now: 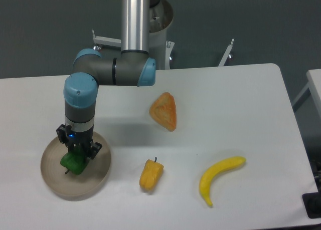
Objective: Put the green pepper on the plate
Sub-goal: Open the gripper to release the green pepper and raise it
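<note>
The green pepper is a small glossy bright-green lump, over the middle of the round beige plate at the table's front left. My gripper points down at a slight tilt over the plate, its fingers closed around the pepper's top. The pepper's dark stem sticks out at its lower left. I cannot tell whether the pepper rests on the plate or hangs just above it.
A yellow-orange pepper lies right of the plate. An orange triangular bread piece lies mid-table. A yellow banana lies at the front right. The arm's elbow hangs above the table's left side.
</note>
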{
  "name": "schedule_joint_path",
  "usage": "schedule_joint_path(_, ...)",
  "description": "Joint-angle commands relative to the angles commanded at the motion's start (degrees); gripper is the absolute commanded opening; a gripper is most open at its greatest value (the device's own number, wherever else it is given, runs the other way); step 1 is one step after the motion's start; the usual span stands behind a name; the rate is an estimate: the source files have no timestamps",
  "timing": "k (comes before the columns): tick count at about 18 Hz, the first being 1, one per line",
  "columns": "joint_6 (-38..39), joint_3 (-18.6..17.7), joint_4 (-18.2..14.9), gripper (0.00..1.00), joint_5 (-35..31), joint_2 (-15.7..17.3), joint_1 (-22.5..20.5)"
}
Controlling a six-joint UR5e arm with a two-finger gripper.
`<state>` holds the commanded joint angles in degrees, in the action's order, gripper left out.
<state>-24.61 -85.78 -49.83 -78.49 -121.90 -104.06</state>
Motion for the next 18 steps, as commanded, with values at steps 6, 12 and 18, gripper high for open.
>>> schedule_joint_path(6, -1.5, -0.2, -0.1, 0.42, -0.1, -0.1, 0.0)
schedule_joint_path(12, -1.7, -0.2, -0.1, 0.5, -0.1, -0.4, 0.3)
schedule_joint_path(18, -1.7, -0.2, -0.1, 0.76, -0.1, -0.3, 0.3)
